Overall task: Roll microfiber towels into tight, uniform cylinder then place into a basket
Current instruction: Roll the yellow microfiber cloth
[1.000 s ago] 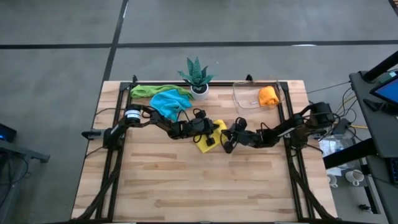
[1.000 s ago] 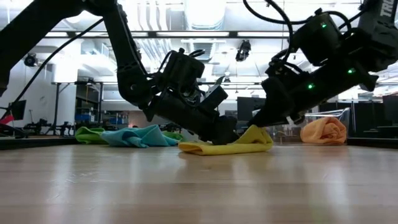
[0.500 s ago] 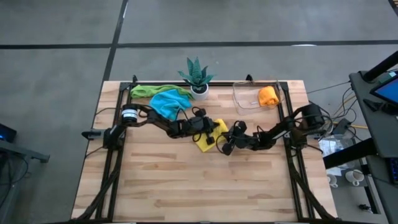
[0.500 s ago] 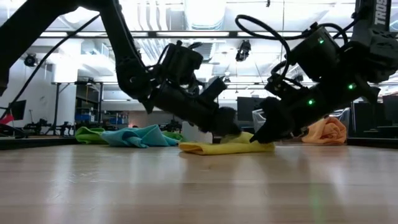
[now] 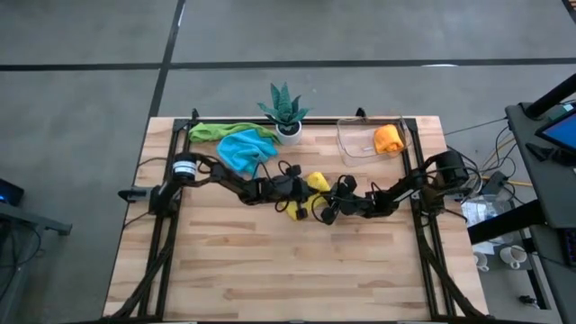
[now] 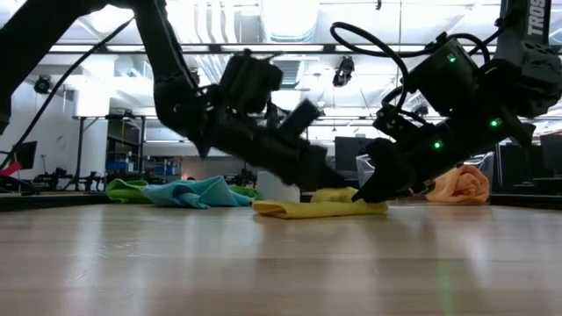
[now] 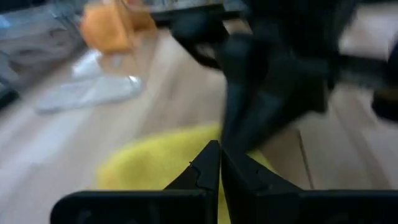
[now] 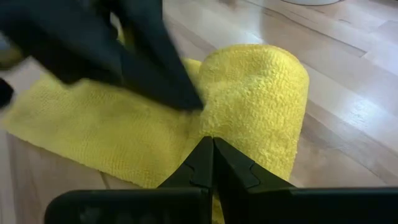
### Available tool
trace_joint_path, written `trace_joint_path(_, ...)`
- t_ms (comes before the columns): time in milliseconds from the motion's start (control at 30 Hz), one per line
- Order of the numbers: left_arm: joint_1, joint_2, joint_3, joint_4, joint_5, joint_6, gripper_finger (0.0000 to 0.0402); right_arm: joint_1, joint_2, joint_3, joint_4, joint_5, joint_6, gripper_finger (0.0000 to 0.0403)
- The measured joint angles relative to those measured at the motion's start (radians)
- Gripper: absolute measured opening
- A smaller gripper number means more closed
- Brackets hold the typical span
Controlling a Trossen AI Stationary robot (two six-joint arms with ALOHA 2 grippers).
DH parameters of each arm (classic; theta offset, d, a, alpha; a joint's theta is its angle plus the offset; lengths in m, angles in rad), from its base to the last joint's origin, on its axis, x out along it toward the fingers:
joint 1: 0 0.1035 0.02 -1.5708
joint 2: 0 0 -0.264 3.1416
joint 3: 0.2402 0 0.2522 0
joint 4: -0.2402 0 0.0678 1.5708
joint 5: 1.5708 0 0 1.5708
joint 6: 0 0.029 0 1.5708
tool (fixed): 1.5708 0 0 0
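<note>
Yellow terry microfiber towel [image 5: 304, 195] lies mid-tabletop, in front of the spiky green potted plant [image 5: 284, 110], partly rolled: one end curled into a plump loop, the rest a flat nubby strip on the pale wood-plank tabletop [image 5: 270, 270].

Left tool [image 5: 300, 193], fingers pressed together with nothing between them, pushes into the yellow towel from the plant's left side. Right tool [image 5: 326, 202], pinched closed on the towel, meets it from the other side at the curl. Judgement: left's closed tips serve as a blunt pusher, while the right holds the towel.

Clear plastic rounded basket [image 5: 355, 144] sits right of the plant, an orange rolled towel [image 5: 388, 139] inside. Light blue towel [image 5: 245, 148] and green towel [image 5: 216, 131] lie crumpled left of the plant, waiting.
</note>
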Motion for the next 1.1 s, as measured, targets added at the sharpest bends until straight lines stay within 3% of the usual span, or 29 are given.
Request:
trace_joint_path(267, 0.015, 0.064, 0.001, 0.007, -0.155, 0.000, 0.0000, 0.000, 0.000, 0.000, -0.004, -0.008, 0.006, 0.0008)
trace_joint_path(367, 0.024, 0.062, -0.006, 0.006, -0.168, 0.014, 0.0000, -0.001, 0.000, -0.002, -0.011, -0.022, 0.007, 0.0008)
trace_joint_path(567, 0.029, 0.024, -0.040, -0.003, -0.201, 0.099, 0.0000, 0.000, -0.001, -0.005, -0.031, -0.048, 0.023, 0.0008)
trace_joint_path(800, 0.029, -0.052, -0.084, -0.035, -0.339, 0.188, 0.0000, 0.000, -0.001, -0.007, -0.033, -0.059, 0.025, 0.0008)
trace_joint_path(933, 0.021, -0.065, -0.082, -0.028, -0.315, 0.184, 0.0000, 0.000, -0.001, -0.007, -0.033, -0.061, 0.025, 0.0008)
trace_joint_path(1100, -0.006, -0.089, -0.063, -0.021, -0.184, 0.155, 0.0000, 0.000, 0.000, -0.008, -0.032, -0.062, 0.025, 0.0008)
